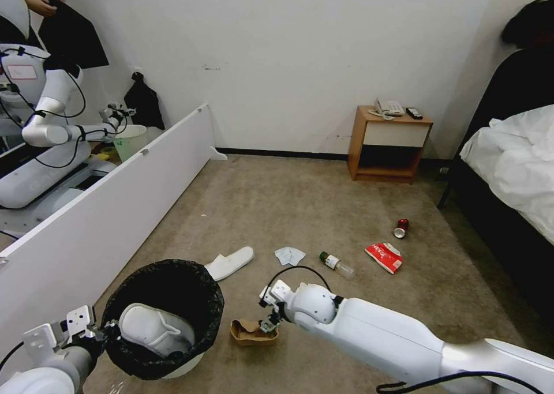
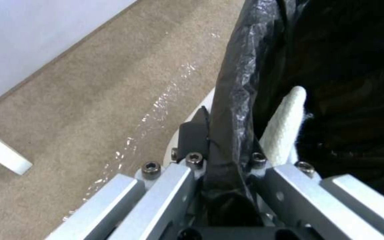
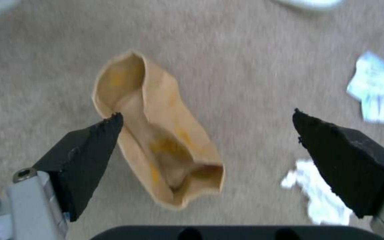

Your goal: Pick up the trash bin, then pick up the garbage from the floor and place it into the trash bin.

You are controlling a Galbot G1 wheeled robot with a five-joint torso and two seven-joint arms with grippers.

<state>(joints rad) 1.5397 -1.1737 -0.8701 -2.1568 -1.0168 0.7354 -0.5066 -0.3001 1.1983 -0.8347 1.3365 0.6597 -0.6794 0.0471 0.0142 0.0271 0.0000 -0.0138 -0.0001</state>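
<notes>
The trash bin sits at the near left of the floor, with one slipper inside it. The left tool is clamped on the bin's near-left rim. A second slipper lies on the floor just behind the bin, to its right. The cardboard scrap lies right of the bin, under the right tool, whose fingers are spread apart above it. Farther back, from left to right, lie a tissue, the bottle, the snack packet and, behind the packet, the can. A nightstand stands against the far wall; a bed lines the right side.
</notes>
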